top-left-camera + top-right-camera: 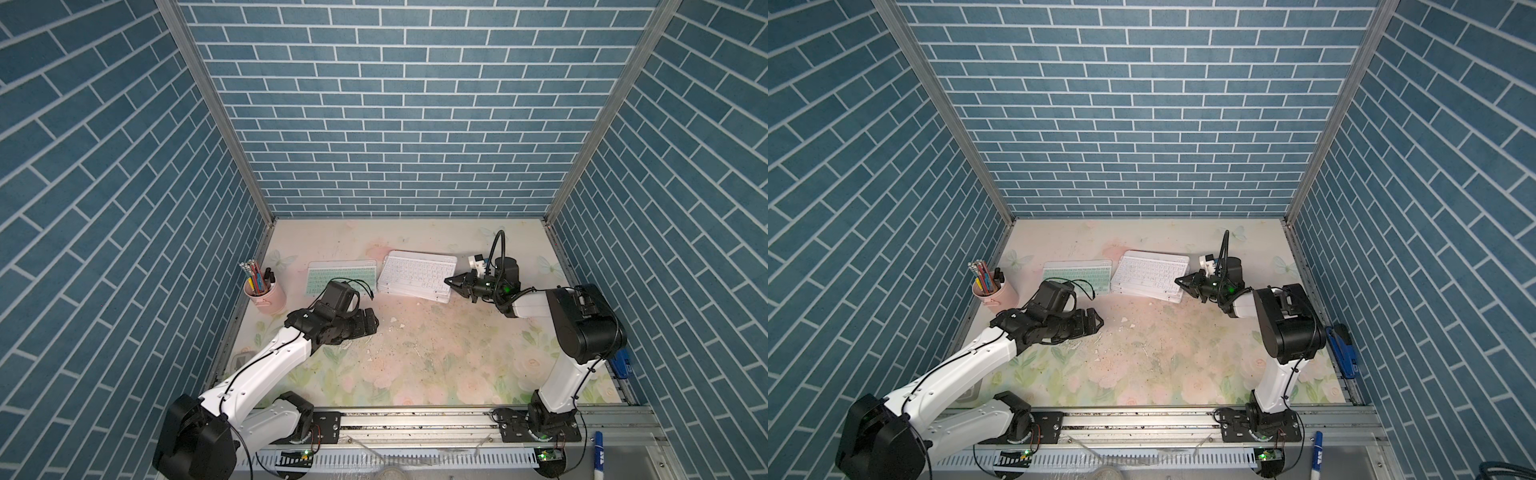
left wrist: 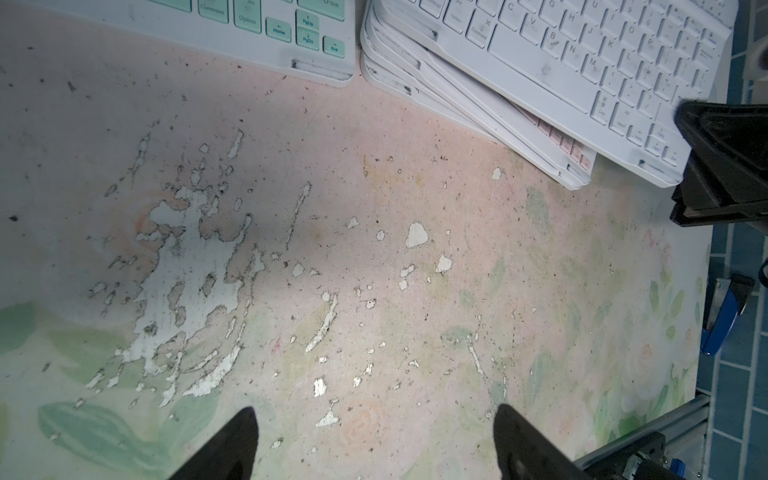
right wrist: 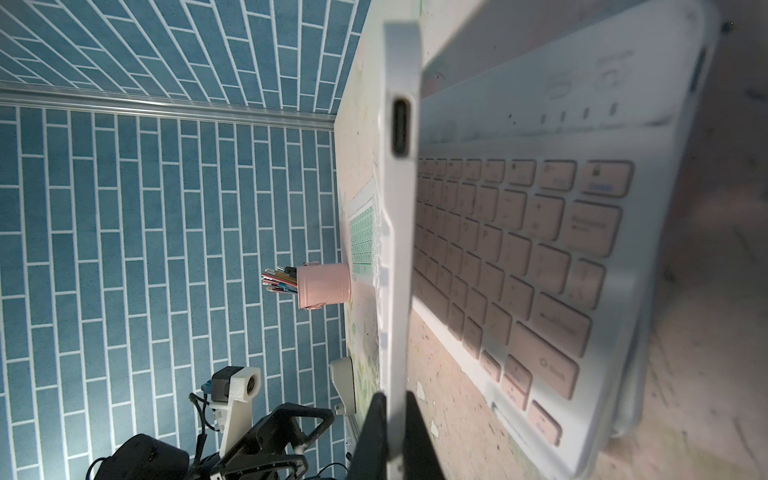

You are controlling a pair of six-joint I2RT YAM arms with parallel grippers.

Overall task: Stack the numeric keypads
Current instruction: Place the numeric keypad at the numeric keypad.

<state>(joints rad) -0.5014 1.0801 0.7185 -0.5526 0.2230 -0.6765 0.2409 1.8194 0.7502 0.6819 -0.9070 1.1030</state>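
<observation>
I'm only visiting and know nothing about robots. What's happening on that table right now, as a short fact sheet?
Pile: several keypads, white keypad on top, askew
Right tool: shut on the white keypad's edge, holding that end above a pink keypad
Left tool: open, empty, over the bare table
Green keypad: flat, alone, beside the pile
Pencil cup: upright, near the green keypad
</observation>
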